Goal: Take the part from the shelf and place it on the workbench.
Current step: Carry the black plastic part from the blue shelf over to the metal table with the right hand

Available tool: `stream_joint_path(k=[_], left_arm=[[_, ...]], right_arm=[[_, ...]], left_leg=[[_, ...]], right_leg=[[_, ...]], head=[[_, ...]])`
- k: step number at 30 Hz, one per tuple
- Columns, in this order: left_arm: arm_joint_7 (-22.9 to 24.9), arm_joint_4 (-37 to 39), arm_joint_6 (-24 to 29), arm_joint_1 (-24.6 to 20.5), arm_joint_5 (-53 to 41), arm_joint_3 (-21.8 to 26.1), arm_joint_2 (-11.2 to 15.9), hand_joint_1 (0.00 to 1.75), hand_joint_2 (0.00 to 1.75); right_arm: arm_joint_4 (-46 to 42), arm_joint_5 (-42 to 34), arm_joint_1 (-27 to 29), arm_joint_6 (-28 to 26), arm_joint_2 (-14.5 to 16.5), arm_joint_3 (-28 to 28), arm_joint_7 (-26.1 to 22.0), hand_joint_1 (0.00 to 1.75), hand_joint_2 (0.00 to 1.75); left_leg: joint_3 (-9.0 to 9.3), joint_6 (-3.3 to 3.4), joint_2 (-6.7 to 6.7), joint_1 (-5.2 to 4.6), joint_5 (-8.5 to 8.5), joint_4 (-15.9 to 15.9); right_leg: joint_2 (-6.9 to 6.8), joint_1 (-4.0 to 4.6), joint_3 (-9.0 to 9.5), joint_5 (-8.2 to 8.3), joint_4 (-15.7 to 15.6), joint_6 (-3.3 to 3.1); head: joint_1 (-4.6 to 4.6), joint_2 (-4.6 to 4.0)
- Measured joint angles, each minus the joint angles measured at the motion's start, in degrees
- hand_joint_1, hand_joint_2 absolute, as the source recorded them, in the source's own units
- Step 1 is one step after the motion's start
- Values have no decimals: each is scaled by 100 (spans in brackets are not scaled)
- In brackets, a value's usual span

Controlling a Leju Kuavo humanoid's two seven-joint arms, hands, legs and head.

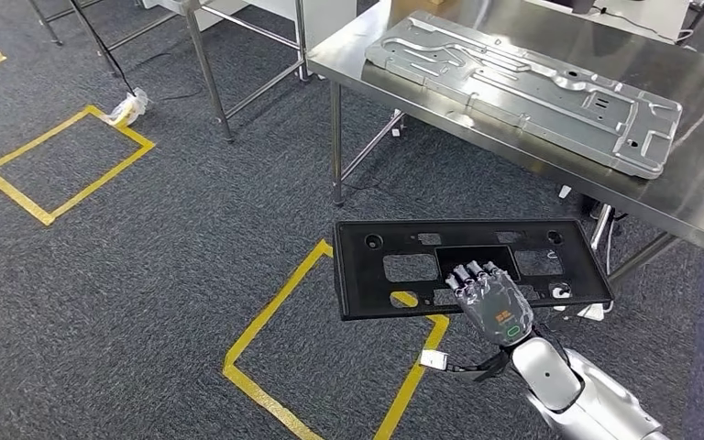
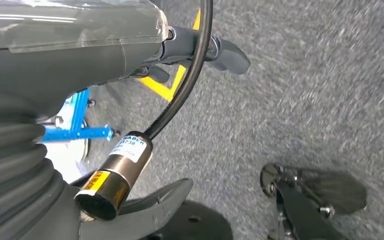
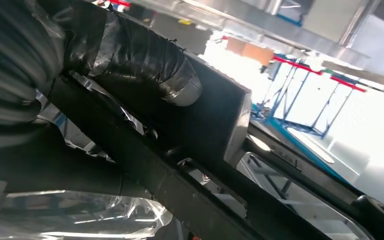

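The right robot hand (image 1: pixel 488 293) grasped the black part (image 1: pixel 469 264), a flat rectangular panel with several cut-outs, at the middle of its near long edge, fingers laid over the top face; in the right wrist view a taped thumb (image 3: pixel 145 70) pressed against the part's dark edge (image 3: pixel 220 120). The part hung level above the carpet, over a corner of a yellow floor marking (image 1: pixel 266 321), just short of the steel bench (image 1: pixel 697 197) and lower than its top. A grey stamped metal plate (image 1: pixel 532 87) already lay on the bench. The part looked like thin moulded plastic: probably light and fairly stiff, yet long enough to sag or twist at its ends when gripped at 1 point, and its smooth face could slip. A central hold on the long edge seemed sensible for balance, with the cut-out rims offering purchase. The left robot hand (image 2: pixel 200 50) hung over the carpet with nothing in it, fingers loosely curled but apart.
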Motion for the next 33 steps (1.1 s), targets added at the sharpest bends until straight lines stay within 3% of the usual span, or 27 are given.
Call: stream_joint_path(k=[2, 4, 5, 6, 7, 8, 10, 13, 15, 17, 19, 20, 21, 22, 24, 25, 26, 30, 31, 33], left_arm=[[4, 0, 8, 0, 0, 1, -4, 0, 175], [9, 0, 8, 12, 1, 1, -7, 0, 175], [12, 0, 8, 16, 1, 2, -7, 0, 175], [13, 0, 9, 17, 1, 2, -9, 0, 175], [13, 0, 9, 14, 2, 2, -12, 0, 175], [13, 0, 9, 9, 8, 2, -18, 0, 175], [8, 0, 7, -5, 40, 4, -27, 0, 175], [42, 0, -24, -23, 85, 22, -41, 0, 175], [90, 0, -49, -24, 93, 35, -47, 0, 175], [110, 0, -55, -20, 78, 39, -49, 0, 175], [116, 0, -54, -5, 64, 39, -50, 0, 175], [120, 0, -54, 4, 63, 39, -50, 0, 175], [121, 0, -54, 13, 62, 39, -49, 0, 175], [122, 0, -54, 17, 59, 39, -48, 0, 175], [122, 0, -54, 18, 54, 39, -45, 0, 175], [122, 0, -53, 15, 54, 39, -45, 0, 175], [121, 0, -52, 13, 54, 39, -45, 0, 175], [120, 0, -52, 12, 54, 39, -47, 0, 175], [118, 0, -51, 10, 54, 39, -47, 0, 175], [116, 0, -51, 9, 54, 39, -47, 0, 175]], right_arm=[[2, 0, -15, 0, 7, -36, -14, 175, 175], [10, 0, -21, 0, 15, -49, -20, 175, 175], [19, 0, -13, -1, 16, -50, -32, 175, 175], [28, 0, -4, -3, 19, -54, -57, 175, 175], [38, 0, 2, -6, 25, -70, -84, 175, 175], [44, 0, 2, -9, 31, -94, -92, 175, 175], [48, 0, -28, -12, 39, -125, 21, 175, 175], [72, 0, -123, -9, 31, -79, 285, 175, 175], [90, 0, -187, -5, 31, -36, 321, 175, 175], [95, 0, -252, -1, 34, 4, 321, 175, 175], [101, 0, -292, 2, 40, 33, 323, 175, 175], [107, 0, -296, 3, 42, 47, 323, 175, 175], [114, 0, -298, 4, 43, 63, 324, 175, 175], [120, 0, -300, 7, 43, 81, 328, 175, 175], [125, 0, -305, 15, 44, 107, 343, 175, 175], [125, 0, -309, 19, 44, 115, 352, 175, 175], [125, 0, -312, 25, 45, 123, 360, 175, 175], [125, 0, -319, 56, 40, 193, 379, 175, 175], [125, 0, -326, 57, 38, 209, 383, 175, 175], [125, 0, -345, 58, 34, 236, 390, 175, 175]], left_leg=[[41, 53, 139, 8, 14, -66], [50, 65, 273, 4, -7, -67], [56, 62, 336, 4, -22, -63], [68, 52, 387, 6, -39, -57], [87, 36, 430, 8, -60, -49], [110, 12, 465, 10, -83, -41], [140, -45, 523, -10, -124, -28], [179, -140, 578, -22, -143, -45], [175, -205, 512, -5, -218, 33], [-42, -240, 343, 10, -487, 501], [-457, -253, 241, 11, -806, 1280], [-616, -254, 226, 10, -856, 1545], [-677, -247, 222, 10, -785, 1598], [-622, -229, 219, 7, -608, 1415], [-306, -163, 189, -10, -192, 665], [-163, -132, 171, -21, -79, 348], [-74, -107, 156, -34, -36, 152], [21, 1, 169, -30, -21, -21], [55, 36, 180, -16, -4, -69], [106, 78, 197, -6, -2, -119]], right_leg=[[-380, 11, -248, -274, 507, 38], [-532, -6, -624, -557, 1216, 81], [-551, -20, -731, -571, 1396, 99], [-565, -35, -727, -476, 1361, 113], [-588, -48, -599, -288, 1093, 122], [-627, -57, -392, -78, 679, 122], [-699, -31, -43, 148, 16, 83], [-677, 20, 37, 142, -152, -23], [-650, 1, 85, 148, -196, -99], [-632, -21, 129, 151, -232, -178], [-605, 3, 135, 135, -227, -227], [-585, 17, 137, 124, -218, -238], [-561, 29, 139, 110, -203, -243], [-535, 36, 144, 92, -185, -243], [-490, 46, 156, 46, -142, -223], [-471, 55, 154, 25, -121, -202], [-458, 60, 149, 12, -108, -175], [-457, 45, 140, -26, -93, -49], [-478, 38, 86, -100, 28, -25], [-521, 21, -216, -380, 624, 14]], head=[[20, 0], [27, 0], [27, 0], [27, 0], [26, 0], [27, 0], [26, 0], [24, 0], [24, 0], [19, 0], [16, 0], [17, 0], [17, 0], [17, 0], [18, 0], [19, 0], [20, 0], [20, 0], [22, 0], [28, 0]])
